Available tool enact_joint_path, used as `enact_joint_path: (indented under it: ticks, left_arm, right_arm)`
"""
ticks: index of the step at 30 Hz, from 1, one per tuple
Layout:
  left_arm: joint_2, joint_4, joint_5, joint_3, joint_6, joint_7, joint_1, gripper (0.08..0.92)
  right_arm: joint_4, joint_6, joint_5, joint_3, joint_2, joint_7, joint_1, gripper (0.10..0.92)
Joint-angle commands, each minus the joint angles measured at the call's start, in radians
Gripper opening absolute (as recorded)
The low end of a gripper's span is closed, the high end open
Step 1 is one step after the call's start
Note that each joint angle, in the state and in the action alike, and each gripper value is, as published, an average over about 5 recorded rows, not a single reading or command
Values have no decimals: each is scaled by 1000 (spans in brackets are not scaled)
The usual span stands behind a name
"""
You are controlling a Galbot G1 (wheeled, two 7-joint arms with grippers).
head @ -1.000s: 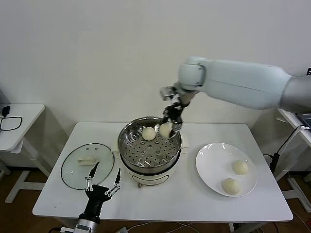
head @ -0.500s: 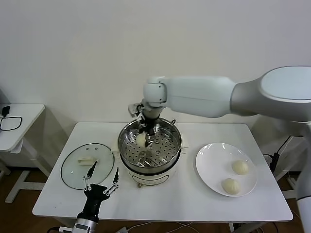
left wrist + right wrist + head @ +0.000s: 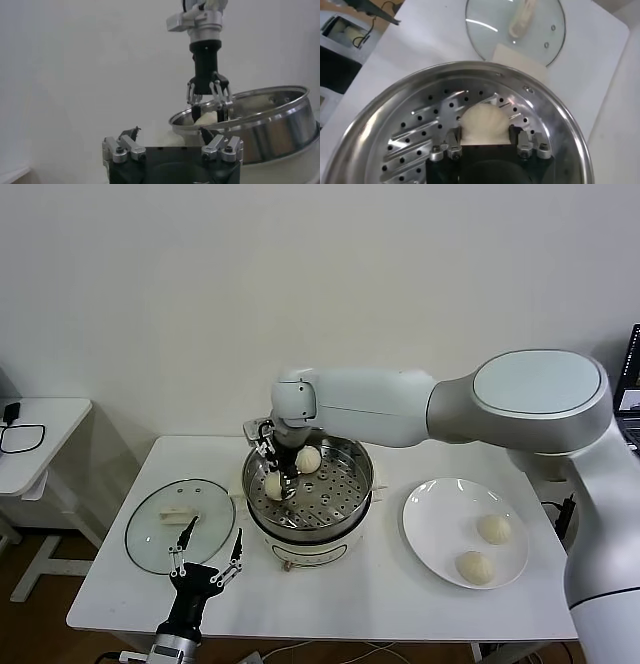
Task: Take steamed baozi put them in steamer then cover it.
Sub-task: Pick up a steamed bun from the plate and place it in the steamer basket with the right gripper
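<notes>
The steamer (image 3: 355, 496) stands mid-table, its perforated tray (image 3: 420, 135) bare on most of its surface. My right gripper (image 3: 277, 481) is down inside it at the left side, shut on a cream baozi (image 3: 272, 485) that rests on or just above the tray; in the right wrist view the bun (image 3: 485, 120) fills the gap between the fingers (image 3: 512, 132). A second baozi (image 3: 308, 459) lies at the tray's back. Two more (image 3: 494, 528) (image 3: 475, 567) sit on the white plate (image 3: 425, 529). The glass cover (image 3: 155, 534) lies flat left of the steamer. My left gripper (image 3: 208, 556) waits open at the table's front.
A small white side table (image 3: 40, 434) with a black cable stands at the far left. The right arm spans from the right across the steamer's back. From the left wrist I see the steamer wall (image 3: 270, 125) and the right gripper (image 3: 207, 107) dipping into it.
The right arm swung left across the steamer and lowered its baozi from above the back rim to the tray's left side. The left gripper stayed put.
</notes>
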Motion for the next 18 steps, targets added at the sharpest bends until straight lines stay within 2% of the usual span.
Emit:
enact_joint_path:
  ticks: [1,5,10,18]
  left_arm:
    - [1,0,0,-1,0,0,0,823]
    - [0,-1,0,-3,1,0,0,823]
    - [-1,-2,0,-3,2,0,1,823]
    - [-2,-7,1,-2,4,0,3,823]
  right_arm:
    - [-28,-2,-7,1,25,15,-33,652]
    - [-25,0,-11,7,19,14,-36,689]
    - [8,2,-13,19,-13,12,-20,799]
    - [209,-2,-38,100,-236,-39,86,822]
